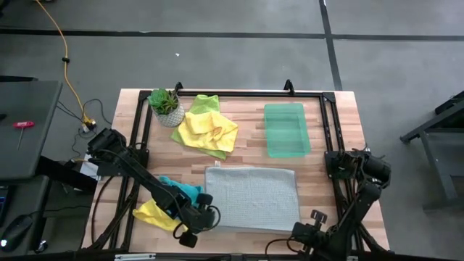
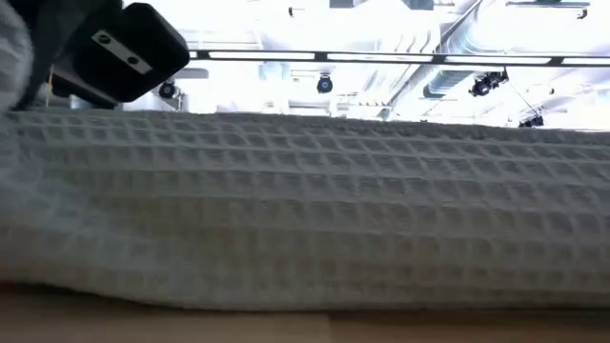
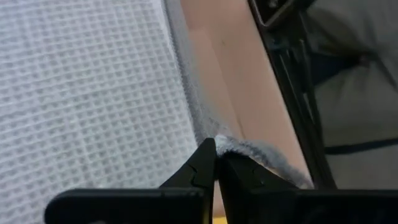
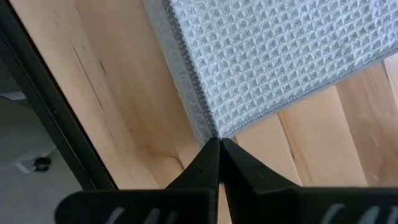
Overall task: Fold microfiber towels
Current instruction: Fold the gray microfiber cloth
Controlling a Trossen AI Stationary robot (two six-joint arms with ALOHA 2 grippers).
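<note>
A grey waffle-weave microfiber towel [image 1: 251, 197] lies spread flat on the wooden counter [image 1: 319, 156], toward its front edge and about midway between its sides. The left pincer [image 1: 206, 214] is closed on the towel's front-left corner, its fingertips [image 3: 208, 163] pinching the hem. The right pincer [image 1: 310, 226] is closed at the towel's front-right corner, tips meeting the hem. A yellow towel [image 1: 208, 129] lies crumpled over a lime green towel [image 1: 206, 103] near the back-left corner, beside a potted plant [image 1: 164, 105]. A teal towel [image 1: 181, 191] and another yellow towel [image 1: 151, 214] sit under the left arm. A translucent green tray [image 1: 286, 129] rests toward the back right.
</note>
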